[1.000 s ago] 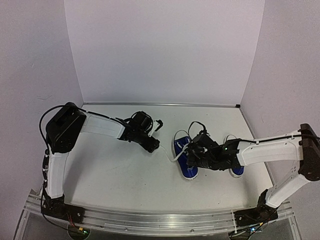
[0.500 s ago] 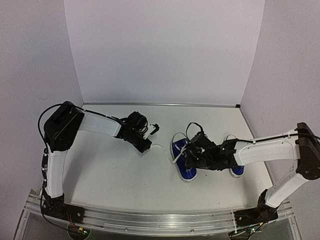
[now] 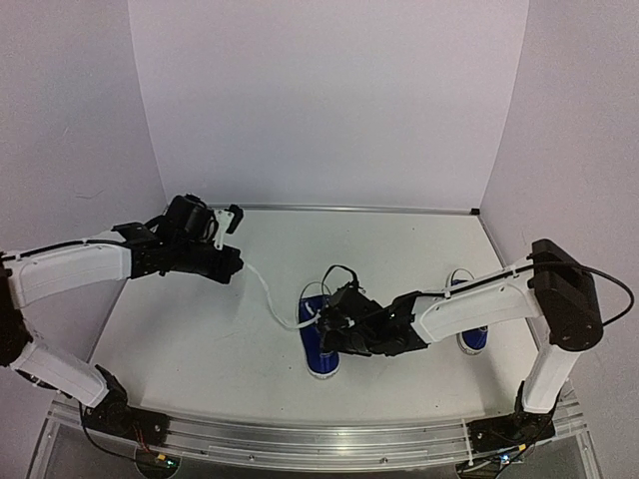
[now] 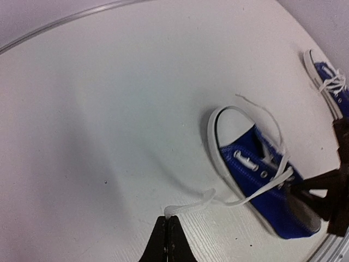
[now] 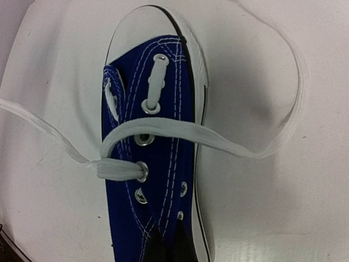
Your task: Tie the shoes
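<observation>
**Lace drawn out from the first sneaker; no knot formed yet.**

The left end effector [image 3: 238,265], at centre left of the top view, is fully closed with the tip of one white lace [image 3: 270,299] pinched between its fingers. The lace runs from it down to the blue sneaker [image 3: 316,347] at lower centre of the counter [image 3: 200,329]. The right end effector [image 3: 334,321] is also closed and sits at the sneaker's throat. Whether it pinches anything there cannot be told. The other lace [image 5: 297,93] lies slack in a loop beside the toe. The second sneaker [image 3: 471,337], at lower right, is already tied in a bow, so crossing, knotting and bow-making all appear to remain on the first only. Compared with the earlier frame, the left arm has swung left, and the sneaker has shifted left, away from its partner.
</observation>
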`<act>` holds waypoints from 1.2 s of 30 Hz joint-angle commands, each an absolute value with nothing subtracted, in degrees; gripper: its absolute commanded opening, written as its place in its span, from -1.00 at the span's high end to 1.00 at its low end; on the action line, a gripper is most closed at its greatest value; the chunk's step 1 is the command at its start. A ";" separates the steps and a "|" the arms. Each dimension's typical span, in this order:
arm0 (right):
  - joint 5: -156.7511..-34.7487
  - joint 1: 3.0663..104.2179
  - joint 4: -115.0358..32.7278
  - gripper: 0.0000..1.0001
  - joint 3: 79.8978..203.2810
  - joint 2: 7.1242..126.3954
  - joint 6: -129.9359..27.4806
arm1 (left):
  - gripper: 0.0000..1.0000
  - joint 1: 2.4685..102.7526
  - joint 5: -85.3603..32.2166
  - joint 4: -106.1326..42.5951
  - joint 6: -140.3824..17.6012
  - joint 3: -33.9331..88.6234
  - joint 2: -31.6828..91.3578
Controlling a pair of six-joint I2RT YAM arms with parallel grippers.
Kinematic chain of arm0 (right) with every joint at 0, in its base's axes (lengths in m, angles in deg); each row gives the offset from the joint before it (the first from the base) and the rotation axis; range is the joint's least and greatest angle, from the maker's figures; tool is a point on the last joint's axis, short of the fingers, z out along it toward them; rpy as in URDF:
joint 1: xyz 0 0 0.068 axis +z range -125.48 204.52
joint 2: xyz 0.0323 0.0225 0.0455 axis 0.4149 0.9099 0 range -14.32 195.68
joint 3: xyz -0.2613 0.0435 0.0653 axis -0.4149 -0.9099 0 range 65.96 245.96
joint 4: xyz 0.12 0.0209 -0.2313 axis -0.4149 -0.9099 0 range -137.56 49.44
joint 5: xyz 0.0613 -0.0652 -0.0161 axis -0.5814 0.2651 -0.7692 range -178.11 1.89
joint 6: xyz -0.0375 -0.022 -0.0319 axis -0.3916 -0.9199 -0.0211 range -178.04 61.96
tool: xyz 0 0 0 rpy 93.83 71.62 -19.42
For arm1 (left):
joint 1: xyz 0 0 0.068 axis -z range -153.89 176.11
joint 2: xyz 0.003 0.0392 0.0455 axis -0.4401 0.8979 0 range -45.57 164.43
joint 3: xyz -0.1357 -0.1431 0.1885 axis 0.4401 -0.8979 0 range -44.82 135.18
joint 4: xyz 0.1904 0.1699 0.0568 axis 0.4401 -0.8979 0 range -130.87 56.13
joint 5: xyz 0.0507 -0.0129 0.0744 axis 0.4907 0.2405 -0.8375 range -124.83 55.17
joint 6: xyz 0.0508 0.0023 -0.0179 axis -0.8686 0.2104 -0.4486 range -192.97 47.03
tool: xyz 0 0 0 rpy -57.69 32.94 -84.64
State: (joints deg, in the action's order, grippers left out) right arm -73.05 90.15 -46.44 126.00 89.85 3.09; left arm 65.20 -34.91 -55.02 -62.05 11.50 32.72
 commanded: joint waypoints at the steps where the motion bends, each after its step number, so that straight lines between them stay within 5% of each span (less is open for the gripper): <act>1: -73.11 92.67 -41.09 1.00 132.57 93.42 6.68 | 1.00 64.26 -37.80 -58.66 -56.60 9.50 26.06; 5: -74.81 92.72 -41.13 0.94 134.45 95.60 5.92 | 1.00 64.16 -38.73 -61.30 -56.10 9.03 23.39; 10: -78.31 92.74 -41.12 0.39 132.10 92.83 5.63 | 1.00 64.08 -38.56 -61.83 -56.27 7.75 22.77; 14: -79.97 92.66 -41.11 0.25 128.33 86.36 2.60 | 1.00 64.08 -37.11 -61.23 -56.13 7.38 24.19; 17: -78.95 91.90 -42.54 -0.30 125.27 80.17 -1.06 | 1.00 64.08 -35.96 -60.20 -56.10 6.79 24.97; 20: -78.17 89.56 -43.17 -0.59 122.56 75.26 -7.87 | 1.00 64.11 -35.06 -59.20 -56.52 6.20 25.94; 23: -79.32 83.99 -44.54 -0.57 122.64 74.39 -14.52 | 1.00 64.08 -32.98 -58.65 -56.75 6.15 26.46; 27: -83.20 74.46 -50.17 -0.27 128.78 79.91 -22.99 | 1.00 64.08 -31.99 -58.19 -57.05 6.43 26.30; 36: -85.55 69.20 -57.95 -0.10 144.56 97.73 -34.10 | 1.00 64.17 -30.75 -57.71 -57.85 8.21 27.77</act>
State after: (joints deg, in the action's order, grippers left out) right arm -83.10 69.42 -53.12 138.55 92.01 -27.65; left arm 64.35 -31.84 -59.51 -56.68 5.96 27.26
